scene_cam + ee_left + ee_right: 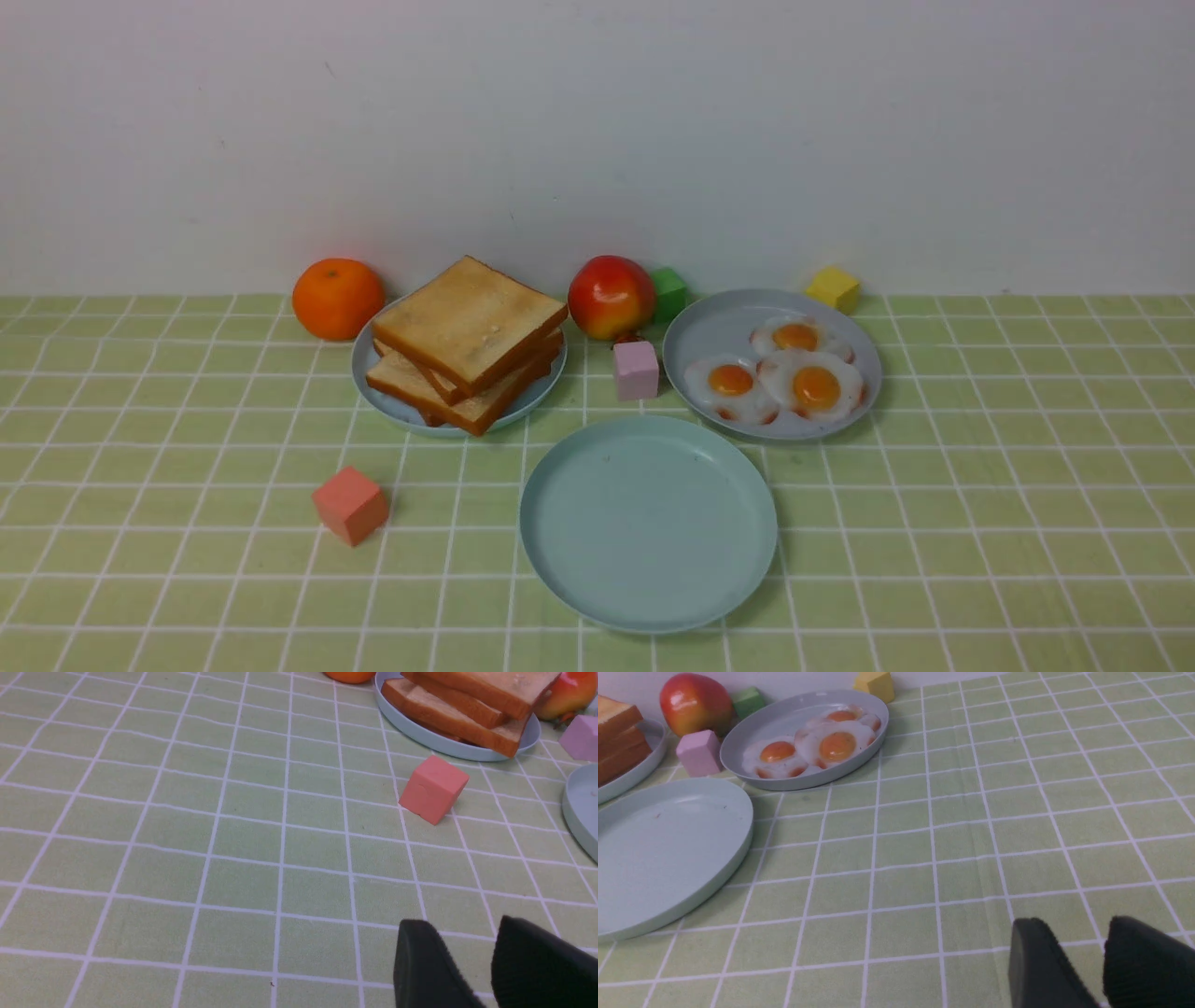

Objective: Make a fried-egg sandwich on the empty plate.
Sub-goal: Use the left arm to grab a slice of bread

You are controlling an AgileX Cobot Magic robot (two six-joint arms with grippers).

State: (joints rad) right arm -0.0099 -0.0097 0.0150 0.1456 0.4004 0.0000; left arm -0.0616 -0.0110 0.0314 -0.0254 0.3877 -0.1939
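The empty plate (648,523), large and light teal, lies at the front middle of the checked cloth; it also shows in the left wrist view (581,807) and the right wrist view (663,854). No fried-egg sandwich is in view. A loose stack of toast slices (467,341) rests on a grey-blue plate (366,378) behind it to the left. Three fried eggs (794,378) lie on another grey-blue plate (709,322) behind it to the right. My left gripper (462,926) and right gripper (1076,924) are open and hold nothing, low over bare cloth. Neither arm shows in the front view.
An orange (337,298) sits left of the toast, an apple (611,296) and a green cube (668,293) between the two back plates. A lilac cube (636,370), a yellow cube (833,287) and a salmon cube (350,505) lie about.
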